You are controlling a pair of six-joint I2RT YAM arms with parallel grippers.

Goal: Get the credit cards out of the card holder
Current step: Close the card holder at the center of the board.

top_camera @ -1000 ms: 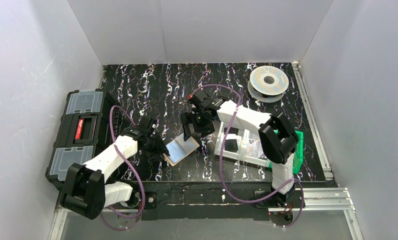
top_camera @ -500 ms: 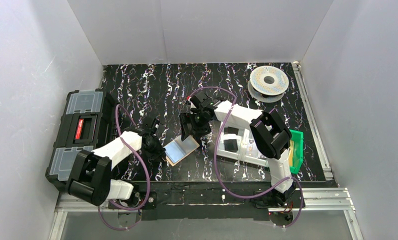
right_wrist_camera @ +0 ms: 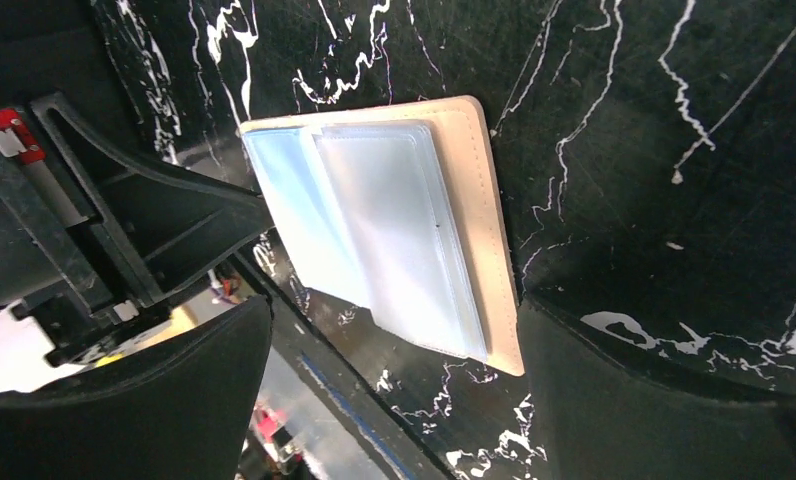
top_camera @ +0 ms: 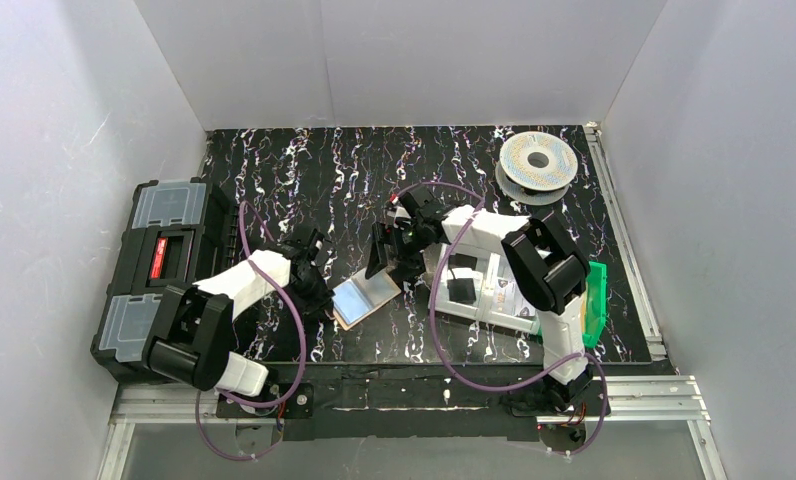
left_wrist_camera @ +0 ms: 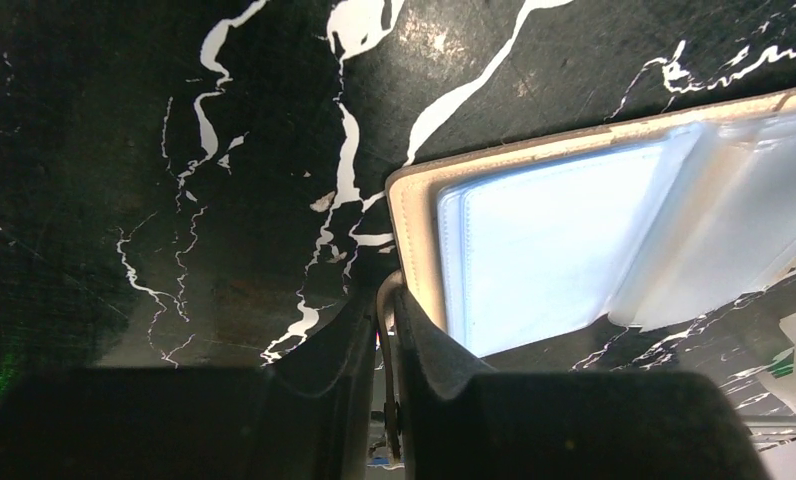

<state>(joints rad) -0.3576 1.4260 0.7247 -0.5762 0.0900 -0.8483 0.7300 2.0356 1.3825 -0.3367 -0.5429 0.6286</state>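
- My left pincer (left_wrist_camera: 384, 305) is clenched almost flat. A thin tan sliver shows between its fingers, so I judge that it is pinching the rim of the card holder (left_wrist_camera: 414, 215). The holder lies open on the black marbled surface (left_wrist_camera: 174, 150), directly ahead of the tips.
- My right pincer (right_wrist_camera: 394, 320) is released, its jaws spread wide. It faces the same holder from the opposite side, and the holder sits in the gap between its two fingers.
- The holder's plastic sleeve pages are pale blue and glossy, bound in its tan cover under my right pincer. I cannot tell whether any cards sit inside them.
- As I judge it, the step in hand is to lift and turn the holder's sleeve pages with the right pincer. No card lies apart from the holder yet.
- To do it well:
  - Leave the left pincer's pinch firm and low, so the holder cannot slide or lift.
  - Narrow the right jaws before descending, since they now straddle the whole holder.
  - Aim one finger under the top page's edge only, not under the tan rim.
  - Lift the pages and turn them over, clear of the left pincer.
- The pages look slick and thin, so a shallow bite could slip or drag several together.
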